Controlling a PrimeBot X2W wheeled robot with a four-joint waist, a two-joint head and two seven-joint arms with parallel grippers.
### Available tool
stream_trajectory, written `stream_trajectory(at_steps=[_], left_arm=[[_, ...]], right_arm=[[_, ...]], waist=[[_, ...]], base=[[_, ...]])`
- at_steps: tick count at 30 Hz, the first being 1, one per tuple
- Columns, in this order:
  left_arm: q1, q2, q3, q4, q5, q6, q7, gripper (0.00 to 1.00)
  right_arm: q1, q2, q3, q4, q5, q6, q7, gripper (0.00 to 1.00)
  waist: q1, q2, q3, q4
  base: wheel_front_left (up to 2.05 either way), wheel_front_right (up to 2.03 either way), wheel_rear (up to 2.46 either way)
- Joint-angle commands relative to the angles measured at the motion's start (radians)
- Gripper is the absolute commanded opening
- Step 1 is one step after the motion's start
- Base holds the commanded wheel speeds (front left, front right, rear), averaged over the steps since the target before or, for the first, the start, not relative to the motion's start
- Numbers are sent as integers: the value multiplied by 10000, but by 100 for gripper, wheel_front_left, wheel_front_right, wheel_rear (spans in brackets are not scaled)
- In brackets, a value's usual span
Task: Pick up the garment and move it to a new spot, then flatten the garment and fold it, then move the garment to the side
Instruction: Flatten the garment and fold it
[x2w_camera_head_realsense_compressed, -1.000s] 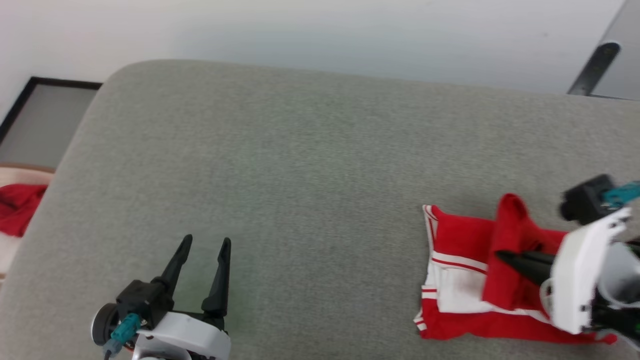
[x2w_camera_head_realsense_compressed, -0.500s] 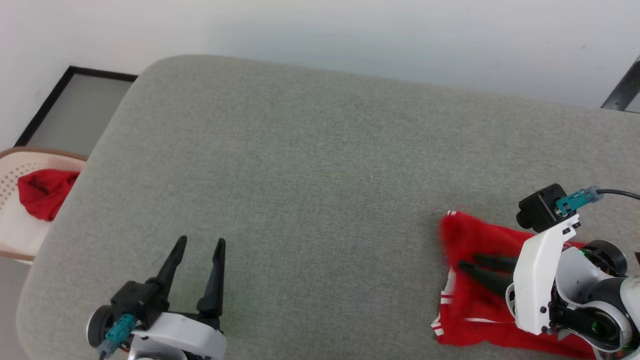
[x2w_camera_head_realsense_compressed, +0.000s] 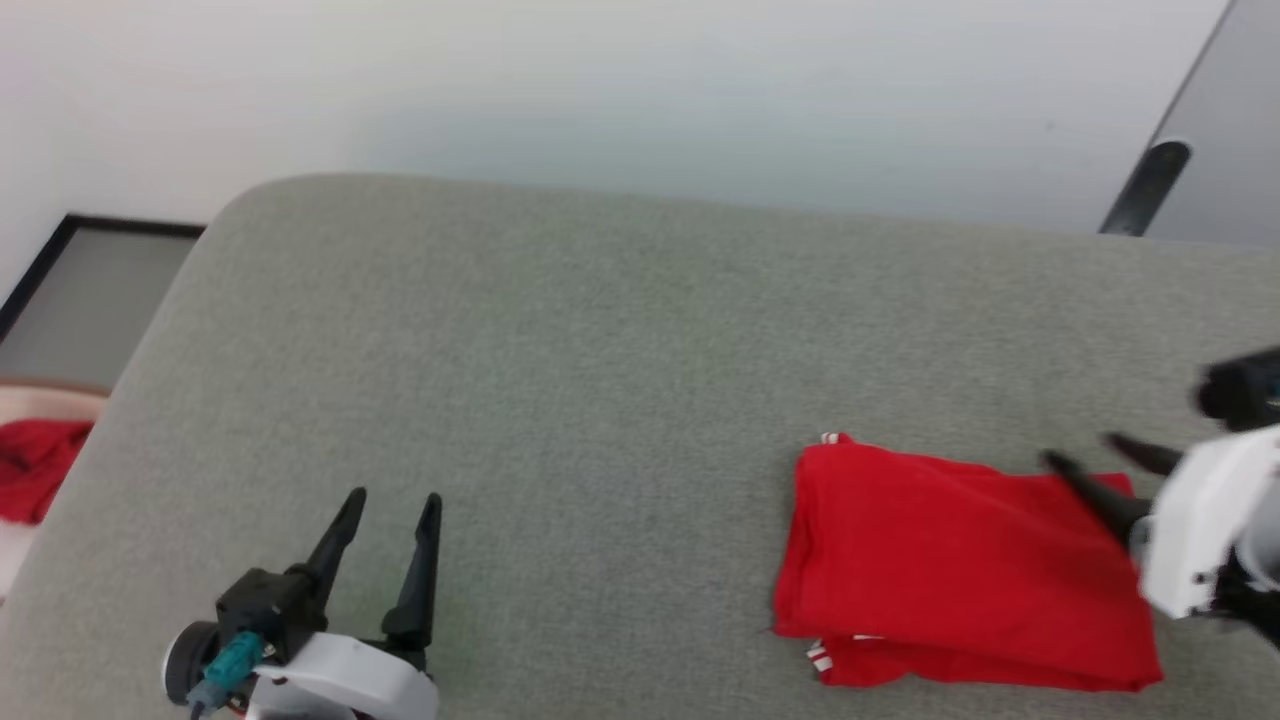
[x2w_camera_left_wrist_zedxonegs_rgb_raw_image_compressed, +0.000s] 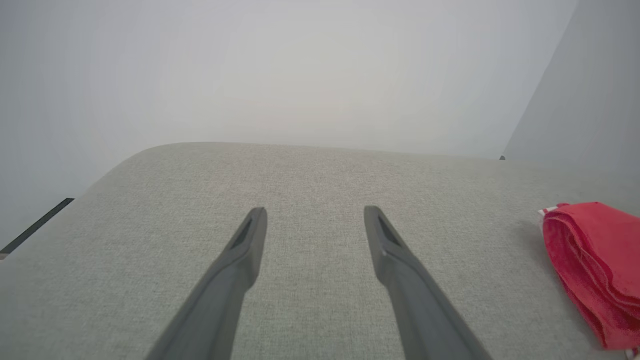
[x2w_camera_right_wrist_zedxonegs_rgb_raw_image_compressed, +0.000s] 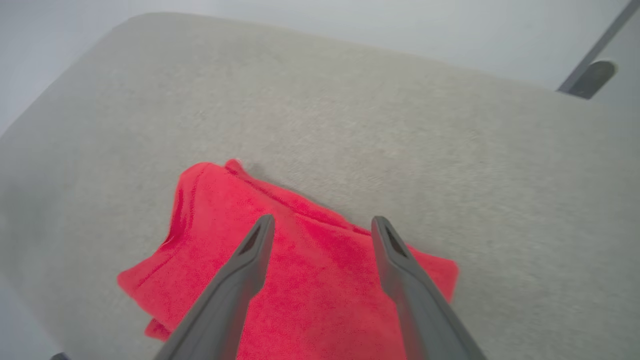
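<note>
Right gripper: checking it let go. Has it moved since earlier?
Yes. The right gripper drew back rightward across the cushion, from the middle of the garment to its right edge.

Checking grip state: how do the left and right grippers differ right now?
The left gripper sits over bare grey cushion, far from the garment; the right gripper is at the garment's right edge. The left points up the head view; the right points left across it. Shared: both jaws open, nothing held.
</note>
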Motion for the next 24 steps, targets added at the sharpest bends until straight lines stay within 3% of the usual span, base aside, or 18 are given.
stream_trajectory(at_steps=[1, 8, 15, 24], left_arm=[[-84, 132, -11, 133, -55, -38, 3, 100], [-208, 521, 46, 646, -386, -66, 61, 100], [94, 731, 147, 738, -651, -61, 93, 100], [1008, 719, 307, 197, -874, 259, 106, 100]], right_arm=[[214, -71, -376, 472, -364, -5, -592, 100], [716, 56, -1393, 1927, -1381, -5, -2850, 100], [1428, 289, -1792, 1960, -1583, -5, -4493, 100], [2483, 478, -2216, 1390, -1671, -5, -5109, 100]], waist=[[0, -1, -351, -362], [0, -1, -773, -736], [0, -1, -1002, -948], [0, -1, -1195, -1089]], base=[[0, 0, 0], [0, 0, 0], [0, 0, 0], [0, 0, 0]])
